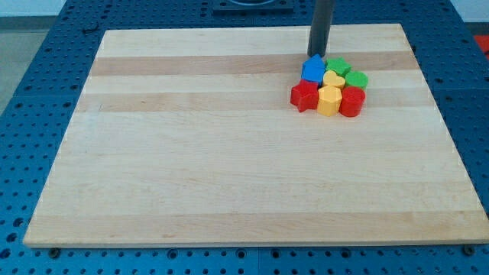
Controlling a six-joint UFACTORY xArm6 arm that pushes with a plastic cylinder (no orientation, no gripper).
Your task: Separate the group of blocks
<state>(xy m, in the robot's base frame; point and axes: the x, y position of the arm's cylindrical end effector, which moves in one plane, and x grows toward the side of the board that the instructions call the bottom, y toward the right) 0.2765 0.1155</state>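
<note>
Board: a pale wooden board [229,153] fills most of the view and lies on a blue table [46,61] studded with rows of holes.
Rod: a straight dark rod [322,23] comes down from the view's top, right of centre, standing upright.
My tip: my tip [317,55] sits at the top edge of the group, just above the blue block and touching it or nearly so; which, I cannot tell.
Pincer: the arm carries none, only the rod, so there is nothing to be open or closed.
Group: all the blocks sit packed together in one tight cluster in the upper right part of the board, each touching its neighbours, well apart from the board's left and bottom edges.
Blue block: a blue block [312,69] with a pointed top, house-like, at the cluster's upper left.
Green blocks: one green block [338,66], star-like, at the top, and another green block [357,79], round, at the right.
Yellow blocks: a yellow heart [334,79] in the middle, and a second yellow block [328,100] at the bottom centre, its shape unclear.
Red blocks: a red star [304,95] at the lower left, and a red round block [352,101] at the lower right.
</note>
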